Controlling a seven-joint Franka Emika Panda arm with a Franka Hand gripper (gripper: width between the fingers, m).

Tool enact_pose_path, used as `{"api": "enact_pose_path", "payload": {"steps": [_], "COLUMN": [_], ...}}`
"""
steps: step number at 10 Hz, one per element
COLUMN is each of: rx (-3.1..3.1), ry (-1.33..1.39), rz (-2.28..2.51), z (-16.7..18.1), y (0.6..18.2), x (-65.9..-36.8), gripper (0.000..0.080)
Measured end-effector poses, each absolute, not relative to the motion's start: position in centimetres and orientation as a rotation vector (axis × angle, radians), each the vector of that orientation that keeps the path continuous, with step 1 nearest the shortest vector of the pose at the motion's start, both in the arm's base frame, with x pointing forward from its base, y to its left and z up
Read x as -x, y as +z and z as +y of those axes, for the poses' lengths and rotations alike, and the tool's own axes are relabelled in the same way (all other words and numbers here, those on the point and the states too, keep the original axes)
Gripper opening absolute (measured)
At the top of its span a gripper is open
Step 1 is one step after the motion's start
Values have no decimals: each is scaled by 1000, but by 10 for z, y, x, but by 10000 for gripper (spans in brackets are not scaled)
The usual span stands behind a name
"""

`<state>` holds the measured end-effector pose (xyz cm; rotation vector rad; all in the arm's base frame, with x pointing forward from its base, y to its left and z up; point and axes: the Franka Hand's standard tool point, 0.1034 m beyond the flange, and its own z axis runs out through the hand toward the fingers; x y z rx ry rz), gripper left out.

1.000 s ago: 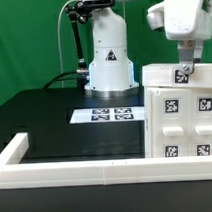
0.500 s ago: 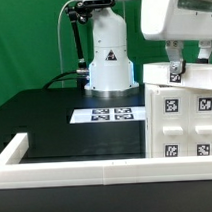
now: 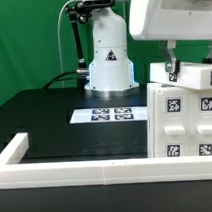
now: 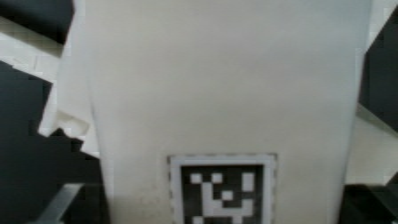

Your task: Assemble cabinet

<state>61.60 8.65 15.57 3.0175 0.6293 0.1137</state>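
Note:
The cabinet [image 3: 185,126], a white boxy body with a grid of tagged blocks on its face, stands at the exterior view's right. A white tagged panel [image 3: 196,78] lies on its top. My gripper [image 3: 170,63] comes down from above onto that panel's middle and looks shut on it. In the wrist view the same white panel [image 4: 214,90] fills the space between the jaws, with its tag [image 4: 224,190] near the gripper [image 4: 217,214]. The fingertips are mostly hidden.
The marker board [image 3: 109,115] lies flat on the black table in front of the arm's white base [image 3: 108,64]. A low white rim [image 3: 77,173] runs along the table's front and turns back at the exterior view's left.
My gripper and hand have turned in place over the cabinet top. The tagged panel under it has turned slightly the same way.

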Motion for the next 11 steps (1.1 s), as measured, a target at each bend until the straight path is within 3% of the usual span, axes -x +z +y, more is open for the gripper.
{"api": "enact_pose_path", "payload": {"steps": [11], "rx": [-3029], "ry": [218], "rz": [-804], "z": [84], "y": [156], "x": [-616], "gripper": [560]}}
